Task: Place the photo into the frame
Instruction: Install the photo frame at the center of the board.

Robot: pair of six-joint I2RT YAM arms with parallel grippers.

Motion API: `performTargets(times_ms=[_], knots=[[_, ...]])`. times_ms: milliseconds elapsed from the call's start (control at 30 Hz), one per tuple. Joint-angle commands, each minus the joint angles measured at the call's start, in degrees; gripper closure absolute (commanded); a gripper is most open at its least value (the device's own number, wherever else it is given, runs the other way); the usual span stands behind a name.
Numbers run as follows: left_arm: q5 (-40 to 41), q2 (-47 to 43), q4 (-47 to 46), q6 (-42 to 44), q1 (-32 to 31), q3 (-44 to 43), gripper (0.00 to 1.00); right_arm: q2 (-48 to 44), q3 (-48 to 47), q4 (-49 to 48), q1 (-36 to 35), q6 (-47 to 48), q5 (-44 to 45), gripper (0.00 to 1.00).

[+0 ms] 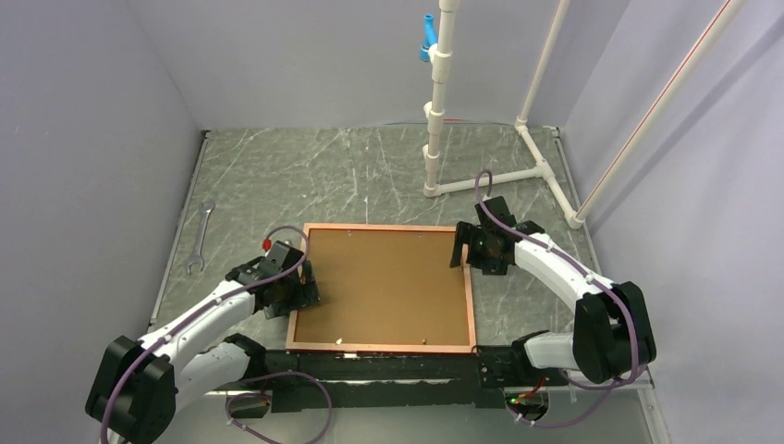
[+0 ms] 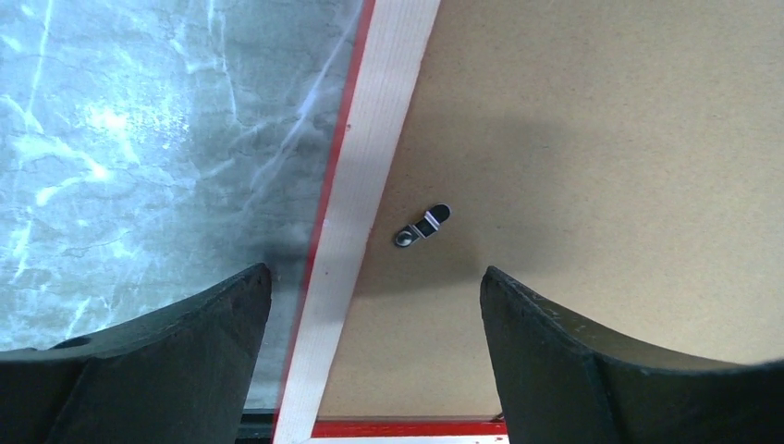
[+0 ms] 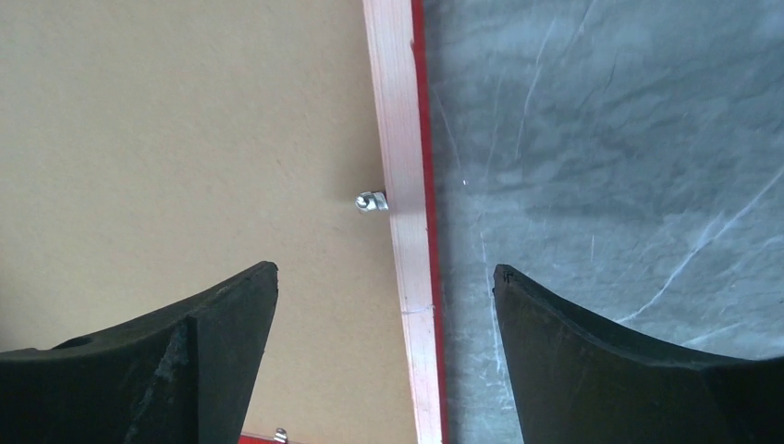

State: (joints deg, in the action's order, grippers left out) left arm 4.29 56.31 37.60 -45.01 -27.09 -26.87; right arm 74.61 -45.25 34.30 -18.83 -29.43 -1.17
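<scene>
We see the frame [image 1: 384, 226] lying back-up near the front of the bench [image 1: 324, 176], with the brown backing board [image 1: 384, 287] seated inside it. Our left gripper [image 1: 303, 287] hangs over the left rail, jaws wide apart, beside a metal turn clip [image 2: 422, 226]. Our right gripper [image 1: 464, 248] hangs over the right rail, jaws parted, holding nothing. A wrench [image 1: 200, 237] lies well to the left.

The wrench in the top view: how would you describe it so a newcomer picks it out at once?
On the grey marbled table, look left of the large picture frame lying back-up, towards the table's left edge. The wrench lies flat there by itself: slim and silver, the only loose metal tool, unlike the white pipe stand behind.
</scene>
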Motion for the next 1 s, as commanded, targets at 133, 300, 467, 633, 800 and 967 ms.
performTargets(times_ms=[133, 300, 467, 633, 800, 967], knots=[[4.7, 3.3, 1.8, 1.8, -0.3, -2.0, 0.18, -0.1, 4.5, -3.2, 0.2, -0.9, -3.9, 0.12], [8.0, 4.9, 2.6, 1.8, -0.3, -3.8, 0.21, -0.1, 5.3, -3.9, 0.3, -0.9, -4.1, 0.12], [9.0, 7.6, 1.1, 2.5, -0.3, -4.9, 0.24, 0.3, 6.1, -4.6, 0.2, -1.2, -4.3, 0.13], [8.6, 11.0, -0.3, 3.5, -0.3, -5.3, 0.28, 0.7, 6.3, -4.7, 0.2, -1.0, -4.3, 0.13], [7.3, 11.8, -2.0, 3.9, -0.3, -4.5, 0.56, 1.0, 6.0, -4.7, 0.2, -0.9, -4.3, 0.13], [5.9, 11.8, -2.8, 3.8, -0.3, -3.7, 0.93, 1.4, 5.9, -4.8, 0.2, -1.1, -3.9, 0.13]])
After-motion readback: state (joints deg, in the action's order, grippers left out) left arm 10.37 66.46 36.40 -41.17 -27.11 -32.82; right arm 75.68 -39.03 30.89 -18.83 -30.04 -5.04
